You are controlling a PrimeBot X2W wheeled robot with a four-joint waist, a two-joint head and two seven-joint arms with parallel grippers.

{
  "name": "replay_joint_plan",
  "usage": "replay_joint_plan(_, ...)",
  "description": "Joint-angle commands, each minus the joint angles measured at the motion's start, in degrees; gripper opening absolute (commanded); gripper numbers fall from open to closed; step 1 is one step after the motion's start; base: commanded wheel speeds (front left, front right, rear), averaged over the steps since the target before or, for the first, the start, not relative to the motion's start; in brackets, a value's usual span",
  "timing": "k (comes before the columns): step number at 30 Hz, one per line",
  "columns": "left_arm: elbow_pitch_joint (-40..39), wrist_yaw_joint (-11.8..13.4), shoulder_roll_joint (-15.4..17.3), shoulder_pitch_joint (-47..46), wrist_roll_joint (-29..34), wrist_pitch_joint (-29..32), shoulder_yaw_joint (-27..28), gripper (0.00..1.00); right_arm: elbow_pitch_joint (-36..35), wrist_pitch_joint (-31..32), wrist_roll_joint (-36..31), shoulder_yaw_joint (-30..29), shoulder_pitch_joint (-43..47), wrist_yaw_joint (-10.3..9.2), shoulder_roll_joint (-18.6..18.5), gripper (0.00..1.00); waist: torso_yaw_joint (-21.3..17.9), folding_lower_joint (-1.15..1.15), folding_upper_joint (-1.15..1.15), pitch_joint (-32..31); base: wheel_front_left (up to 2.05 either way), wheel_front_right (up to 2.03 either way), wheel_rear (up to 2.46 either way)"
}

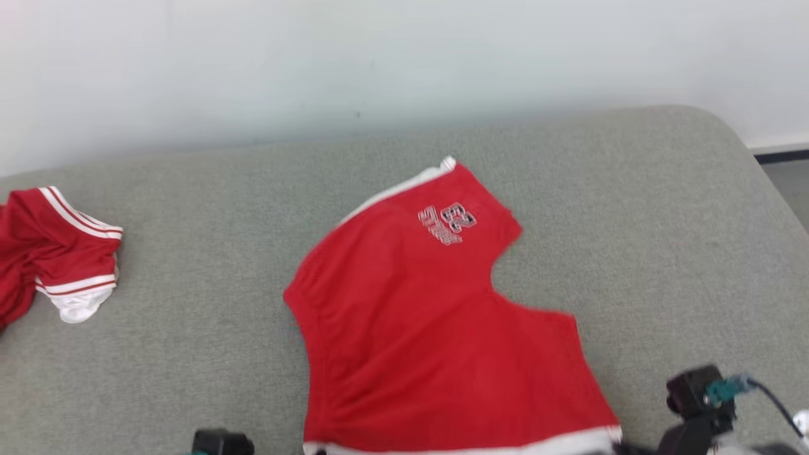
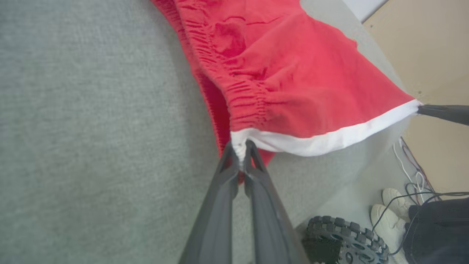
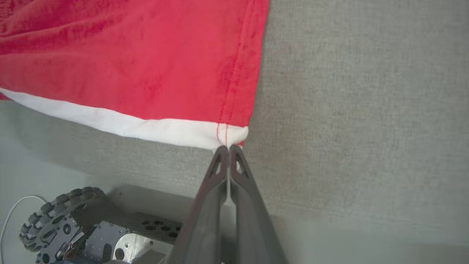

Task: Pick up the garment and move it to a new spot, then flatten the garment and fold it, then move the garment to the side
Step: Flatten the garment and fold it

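My left gripper's [image 2: 242, 154] jaws are clamped together on the gathered corner where the elastic waistband [image 2: 242, 99] meets the white side stripe [image 3: 146, 128]. My right gripper's [image 3: 228, 148] jaws are pinched shut on the stripe's other end, at the stitched leg-hem corner. Between them the stripe sags slightly and seems raised just off the grey fabric-covered cushion [image 1: 189, 265], along its near edge. The rest of the red jersey shorts with white trim [image 1: 430, 328] drape from there onto the cushion's middle.

I judge the cloth light, limp and slightly stretchy. It will sag wherever it is unsupported, and there is nothing to break. Corners and seams give the firmest bite, so these two holds suit me.

The waistband faces the cushion's left end and both legs face its right end. The far leg, bearing a printed number [image 1: 450, 222], angles toward the cushion's back edge. The long axis looks to run from near edge to back, somewhat skewed. A crumpled red garment with white stripes [image 1: 57, 253] sits at the cushion's left end, well apart.
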Motion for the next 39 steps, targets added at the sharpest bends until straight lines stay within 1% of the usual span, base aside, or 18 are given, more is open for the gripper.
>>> replay_joint_plan(1, -0.4, 0.3, 0.5, 0.8, 0.2, 0.3, 0.0, 0.00, -0.4, 0.5, -0.1, -0.4, 0.8, -0.13, 0.1, 0.00, 0.9, 0.02, 0.02, -1.5, 0.00, 0.00, 0.00)
replay_joint_plan(5, -4.1, 1.7, 2.7, 3.8, 0.9, 4.3, -2.8, 0.00, -5.0, 6.2, -0.8, -2.3, 7.5, -0.13, 0.6, 0.00, 1.9, 0.02, 0.02, -2.3, 0.00, 0.00, 0.00)
replay_joint_plan(7, -6.0, 2.4, 3.2, 4.9, 1.2, 4.9, -3.3, 0.00, -7.6, 7.1, -1.4, -3.3, 9.2, -0.13, 0.6, 0.00, 2.0, 0.02, 0.02, -2.5, 0.00, 0.00, 0.00)
replay_joint_plan(11, -8.8, 3.2, 2.2, 5.9, -0.9, 4.3, -2.3, 0.00, -10.9, 4.3, -2.1, -4.6, 8.0, -0.13, 1.0, 0.00, 2.4, 0.02, 0.02, -2.7, 0.00, 0.00, 0.00)
replay_joint_plan(15, -10.3, 2.9, 0.8, 3.1, -2.1, 4.7, -1.5, 0.00, -11.6, -0.5, -3.2, -3.4, 3.2, -0.14, -0.9, 0.00, 3.6, 0.02, 0.02, -2.4, 0.00, 0.00, 0.00)
replay_joint_plan(17, -9.9, 2.8, -0.4, 1.1, -2.8, 5.2, -0.9, 0.00, -9.9, -2.6, -3.6, -2.3, -0.4, -0.14, -1.9, 0.00, 4.2, 0.02, 0.02, -1.9, 0.00, 0.00, 0.00)
replay_joint_plan(20, -8.8, 2.9, -2.0, -2.5, -3.3, 5.3, 0.4, 0.00, -5.5, -5.5, -3.8, -0.1, -6.9, -0.13, -3.4, 0.00, 5.1, 0.02, 0.02, -0.7, 0.00, 0.00, 0.00)
replay_joint_plan(23, -6.5, 3.2, -3.7, -6.6, -3.3, 5.3, 1.7, 0.00, 0.4, -8.2, -3.4, 3.0, -14.7, -0.13, -4.4, 0.00, 6.2, 0.02, 0.02, 1.0, 0.00, 0.00, 0.00)
replay_joint_plan(24, -5.7, 3.3, -4.5, -7.9, -3.2, 5.0, 2.0, 0.00, 2.6, -9.2, -3.4, 4.0, -17.2, -0.13, -4.7, 0.00, 6.7, 0.02, 0.02, 1.6, 0.00, 0.00, 0.00)
replay_joint_plan(25, -3.4, 3.7, -6.1, -10.2, -3.4, 4.6, 2.7, 0.00, 7.1, -11.9, -3.4, 6.2, -22.5, -0.14, -5.0, 0.00, 7.5, 0.02, 0.02, 2.6, 0.00, 0.00, 0.00)
replay_joint_plan(28, 0.0, 4.8, -8.1, -13.9, -1.6, 2.9, 3.3, 0.00, 14.1, -16.0, -4.1, 9.2, -30.1, -0.13, -4.7, 0.00, 8.8, 0.02, 0.02, 4.5, 0.00, 0.00, 0.00)
replay_joint_plan(31, 3.4, 6.0, -11.1, -16.7, -0.9, 1.2, 3.6, 0.00, 21.0, -19.3, -6.2, 11.7, -36.7, -0.14, -4.6, 0.00, 10.4, 0.02, 0.02, 6.7, 0.00, 0.00, 0.00)
replay_joint_plan(34, 6.8, 6.9, -13.4, -19.7, 0.0, -0.4, 3.9, 0.00, 27.4, -22.1, -8.1, 13.0, -42.8, -0.13, -3.7, 0.00, 11.8, 0.02, 0.02, 8.7, 0.00, 0.00, 0.00)
replay_joint_plan(39, 12.0, 8.3, -16.9, -23.7, 0.6, -2.2, 4.5, 0.00, 36.6, -25.8, -11.2, 12.9, -50.0, -0.13, -1.7, 0.00, 13.8, 0.02, 0.02, 11.4, 0.00, 0.00, 0.00)
